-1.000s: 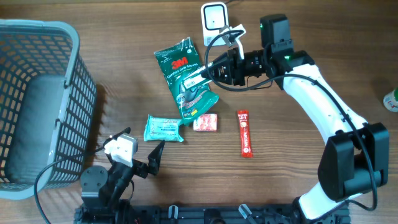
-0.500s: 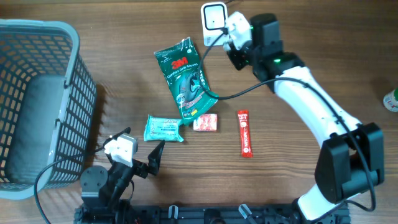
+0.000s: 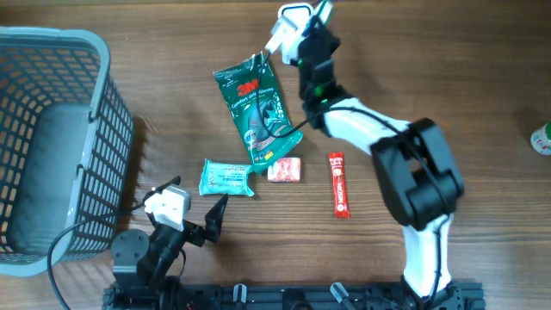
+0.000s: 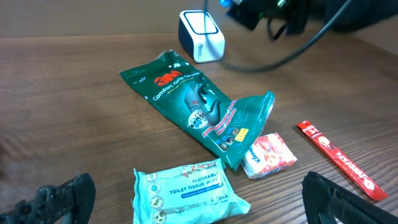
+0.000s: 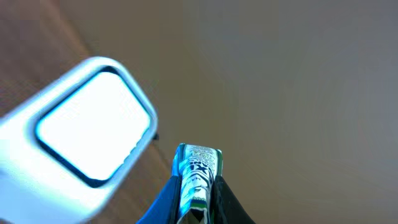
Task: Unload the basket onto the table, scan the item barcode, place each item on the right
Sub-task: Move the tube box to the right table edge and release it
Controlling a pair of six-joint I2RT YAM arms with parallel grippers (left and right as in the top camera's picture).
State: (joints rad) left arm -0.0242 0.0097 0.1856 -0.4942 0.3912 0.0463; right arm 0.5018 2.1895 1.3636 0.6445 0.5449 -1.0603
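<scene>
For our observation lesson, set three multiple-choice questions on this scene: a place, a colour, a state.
1. Seen from overhead, the red sachet lies where relative to the pink packet? A left of it; B on top of it; C right of it.
2. The 3M pack is: A green; B yellow; C white.
3. The right gripper is: A open, empty; B shut on a small packet; C out of view.
Answers: C, they lie side by side; A, green wrapper; B, its wrist view shows the packet pinched.

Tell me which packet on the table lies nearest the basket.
The teal wipes pack; the 3M pack, pink packet and red stick lie farther right.
</scene>
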